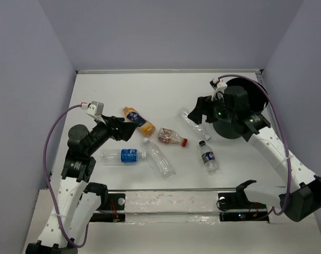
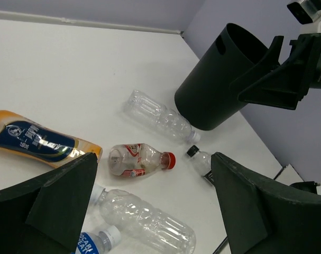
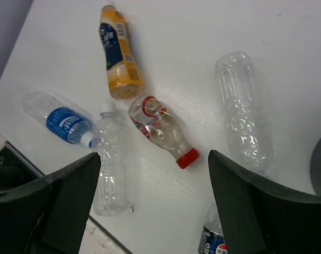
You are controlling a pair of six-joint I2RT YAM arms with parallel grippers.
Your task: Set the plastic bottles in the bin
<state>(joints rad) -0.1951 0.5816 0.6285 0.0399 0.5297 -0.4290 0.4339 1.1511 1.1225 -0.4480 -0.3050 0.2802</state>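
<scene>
Several plastic bottles lie on the white table. They are an orange-liquid one (image 1: 138, 120), a red-capped one (image 1: 172, 137), a blue-labelled one (image 1: 123, 155), a clear unlabelled one (image 1: 159, 157), a dark-labelled one (image 1: 208, 157) and a clear one (image 1: 193, 121) beside the bin (image 1: 228, 129). The black bin (image 2: 218, 84) stands upright at the right, partly hidden by my right arm. My left gripper (image 1: 127, 128) hovers open by the orange bottle (image 2: 38, 140), holding nothing. My right gripper (image 1: 196, 112) hangs open above the clear bottle (image 3: 245, 111), also holding nothing.
Grey walls close off the back and both sides of the table. A rail with the arm bases (image 1: 171, 203) runs along the near edge. The red-capped bottle (image 3: 160, 129) lies between the two grippers' reaches.
</scene>
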